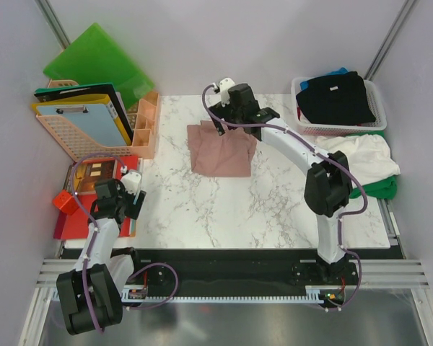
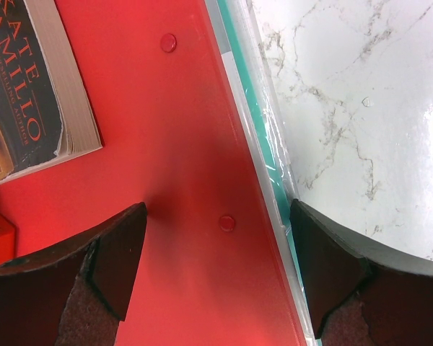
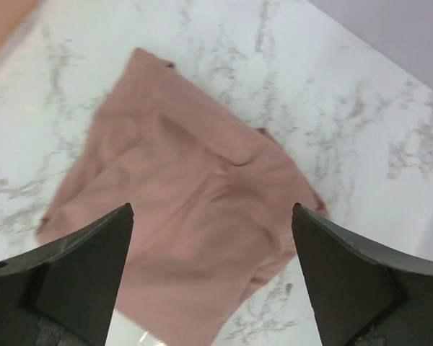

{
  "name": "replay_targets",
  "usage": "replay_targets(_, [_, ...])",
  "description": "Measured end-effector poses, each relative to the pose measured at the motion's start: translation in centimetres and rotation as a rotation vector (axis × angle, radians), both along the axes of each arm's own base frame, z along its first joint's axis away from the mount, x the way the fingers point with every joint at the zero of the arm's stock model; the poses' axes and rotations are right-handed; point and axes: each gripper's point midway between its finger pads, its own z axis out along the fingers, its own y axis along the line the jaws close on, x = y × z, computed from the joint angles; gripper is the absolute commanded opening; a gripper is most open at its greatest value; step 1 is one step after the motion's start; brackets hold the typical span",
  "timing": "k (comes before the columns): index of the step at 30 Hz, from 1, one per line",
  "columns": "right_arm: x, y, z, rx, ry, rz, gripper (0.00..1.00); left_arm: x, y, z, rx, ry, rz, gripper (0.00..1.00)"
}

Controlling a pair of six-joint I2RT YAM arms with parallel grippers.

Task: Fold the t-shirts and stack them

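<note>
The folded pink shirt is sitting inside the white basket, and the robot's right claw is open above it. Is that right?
Not quite. The folded dusty pink cloth t-shirt lies on the white marble table, not in the white plastic basket, which holds black clothing. The top external view shows this. The right gripper is indeed open above the shirt.

Right fingers [image 1: 219,125] hang over 1 folded pink t-shirt [image 1: 221,155], seemingly not touching.
</note>
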Motion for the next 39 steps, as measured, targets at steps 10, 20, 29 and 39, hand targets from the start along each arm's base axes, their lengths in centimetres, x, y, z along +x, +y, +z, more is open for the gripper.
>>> replay_targets(10, [-2.3,2.3,-5.5,0.036,0.264,0.059,0.98,0.0,0.0,0.1,0.0,-0.002,0.0,0.87])
replay_targets(20, [1.8,4.3,-12.0,-0.01,0.313,0.031,0.98,0.0,0.0,0.3,0.003,-0.012,0.001,0.87])
replay_targets(29, [0.0,3.8,-15.9,-0.002,0.392,0.047,0.98,0.0,0.0,0.3,0.003,-0.011,0.001,0.87])
replay_targets(39, [-8.9,2.1,-15.8,0.045,0.531,0.147,0.98,0.0,0.0,0.2,0.002,-0.01,0.0,0.87])
